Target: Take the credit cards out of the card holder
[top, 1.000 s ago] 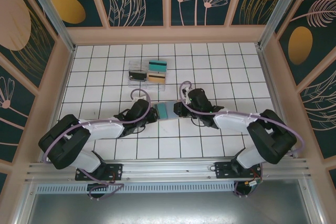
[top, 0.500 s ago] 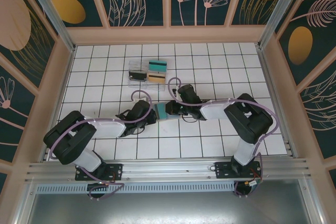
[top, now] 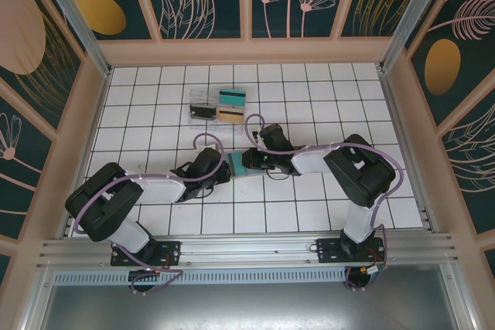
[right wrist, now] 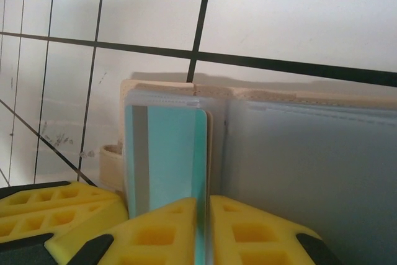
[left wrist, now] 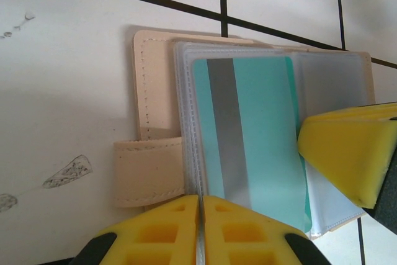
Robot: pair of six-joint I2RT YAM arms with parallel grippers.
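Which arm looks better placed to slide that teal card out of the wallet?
Probably the right. The right gripper looks pinched on the teal card at its edge, while the left gripper clamps the sleeves of the card holder, steadying it.

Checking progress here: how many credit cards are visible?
4: one teal card in the card holder; a second teal card, a black card and a tan-gold card in the clear tray. Pockets may hide more.

Four cards, one holder, one tray
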